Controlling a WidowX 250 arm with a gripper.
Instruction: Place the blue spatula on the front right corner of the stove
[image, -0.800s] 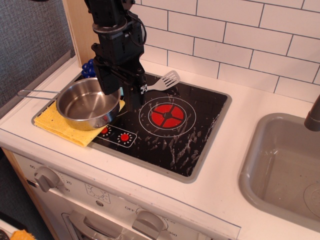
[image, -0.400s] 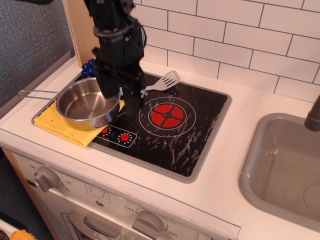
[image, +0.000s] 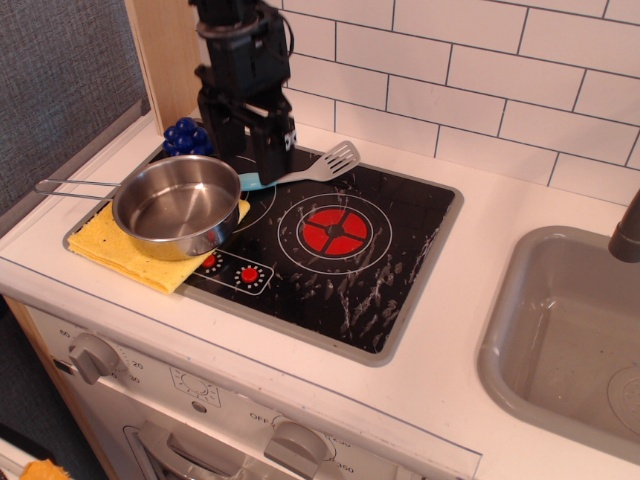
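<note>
The blue spatula (image: 312, 170) lies at the back left of the stove (image: 400, 250). Its slotted silver head points back right, and its light blue handle end shows by the pot rim. My gripper (image: 252, 165) hangs directly over the handle end with its black fingers (image: 270, 155) apart, low and close to the handle. They do not look closed on it. The gripper hides part of the handle. The stove's front right corner is bare black glass with white smears.
A steel pot (image: 180, 205) with a long wire handle sits on a yellow cloth (image: 115, 250) at the stove's left edge. Dark blue grapes (image: 185, 135) lie behind the pot. A grey sink (image: 570, 330) and a dark faucet (image: 628, 235) are at the right. A tiled wall is behind.
My gripper has moved back and slightly up, from over the stove's front left area near the pot to above the spatula handle. The spatula and pot have not moved.
</note>
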